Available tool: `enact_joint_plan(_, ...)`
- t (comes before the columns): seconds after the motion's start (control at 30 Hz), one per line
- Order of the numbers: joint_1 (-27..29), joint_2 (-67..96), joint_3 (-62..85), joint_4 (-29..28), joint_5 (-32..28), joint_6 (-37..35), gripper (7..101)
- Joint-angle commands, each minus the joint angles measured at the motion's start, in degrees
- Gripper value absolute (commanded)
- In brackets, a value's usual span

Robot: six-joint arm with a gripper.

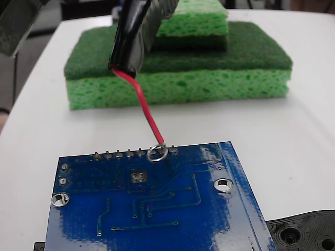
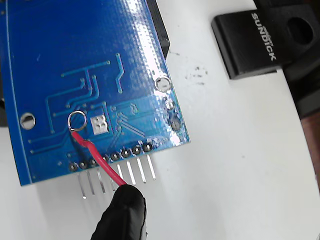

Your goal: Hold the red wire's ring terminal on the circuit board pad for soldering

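Currently the thin red-insulated wire (image 1: pixel 147 114) in the glossy black gripper fingertips is being dangled over the glossy blue rectangular circuit board (image 1: pixel 172 209). Its tiny silver ring terminal (image 2: pixel 76 120) is being kept just left of the small silver square pad (image 2: pixel 99 124) in wrist view, not on it; contact w/ the board can't be told. Gripper fingers are being shown, closed on the wire. Green sponges (image 1: pixel 209 78) are being seen at the far side, a black plastic piece (image 2: pixel 250 42) to the right in wrist view.

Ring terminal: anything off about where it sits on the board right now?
Yes. In the wrist view the ring terminal sits left of the pad, not over it, on bare blue circuit board. The fixed view shows the ring near the solder-joint row, clear of the pad. The red wire crosses the joints.
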Motion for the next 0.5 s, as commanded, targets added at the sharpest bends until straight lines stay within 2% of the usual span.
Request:
enact_joint_plan(0.03,0.26,0.62,0.09,-0.35,0.70,-0.09,100.3)
enact_joint_plan(0.5,0.09,0.26,-0.09,-0.62,1.58,-0.18,100.3)
